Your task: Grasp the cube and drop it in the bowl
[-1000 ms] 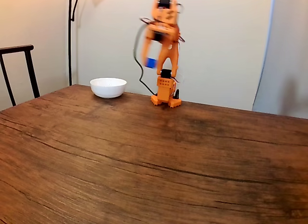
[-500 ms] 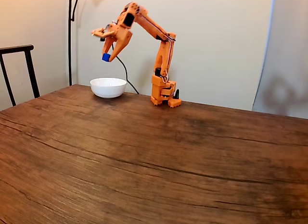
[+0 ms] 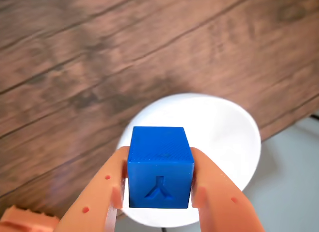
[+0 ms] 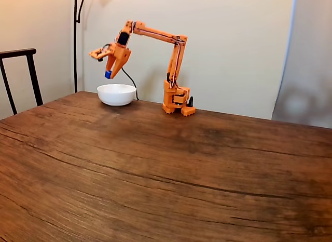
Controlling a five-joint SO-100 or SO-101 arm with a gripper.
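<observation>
Lower now, end effector (image 4: 108, 74) clenched on cube (image 3: 160, 167), wrist-view embossed mark, above bowl (image 4: 116, 94).

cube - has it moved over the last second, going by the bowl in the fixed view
Yes. In the fixed view the cube, clamped in the gripper, has swung left from in front of the arm's base to hang just above the bowl.

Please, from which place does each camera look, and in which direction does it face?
Wrist view: rides on the arm, looks down past the gripper, whose two orange fingers clamp the cube above the bowl and the table.
Fixed view: stands low across the table, faces the wall; shows the whole arm from base to gripper.
Shared: cube, bowl, gripper, table.
</observation>
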